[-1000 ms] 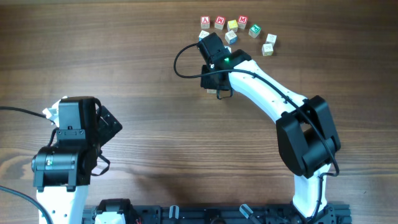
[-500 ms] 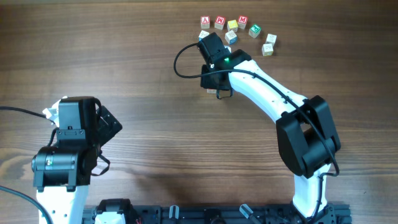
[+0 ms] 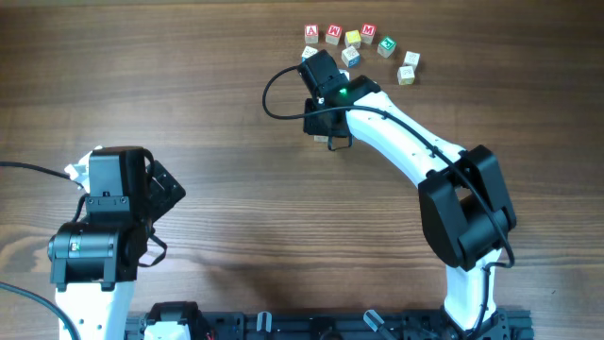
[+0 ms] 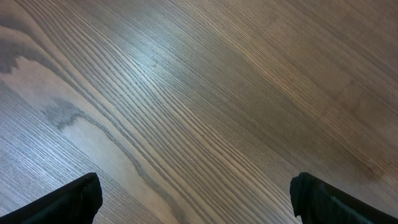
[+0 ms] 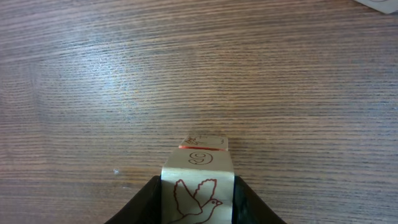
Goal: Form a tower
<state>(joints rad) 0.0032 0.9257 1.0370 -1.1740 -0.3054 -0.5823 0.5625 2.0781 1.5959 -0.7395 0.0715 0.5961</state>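
Inspector: Condition of the right gripper (image 5: 198, 186) at inspection?

Technician: Its jaws were pinched on a bird cube (image 5: 198, 198), a pale wooden block with a red bird outline on the face toward the wrist camera. One black finger (image 5: 149, 202) pressed against each side of the block.

Inspector: Location of the tower (image 5: 202, 158)?

Technician: The tower stood directly under the right gripper on the wooden table (image 3: 189, 94), in the far half. The bird cube was its top block. Past it, only a sliver of a lower block (image 5: 205, 142) with a red edge showed. From overhead the arm hid nearly all of the stack, so the block count could not be told.

Inspector: Other blocks?

Technician: Loose letter cubes (image 3: 353, 38) lay scattered near the far edge, close to the tower but apart from it. They included a red A (image 3: 311, 32) and a red M (image 3: 368, 31).

Inspector: Left gripper (image 4: 194, 186)?

Technician: Spread wide over bare wood at the near left, well apart from the tower
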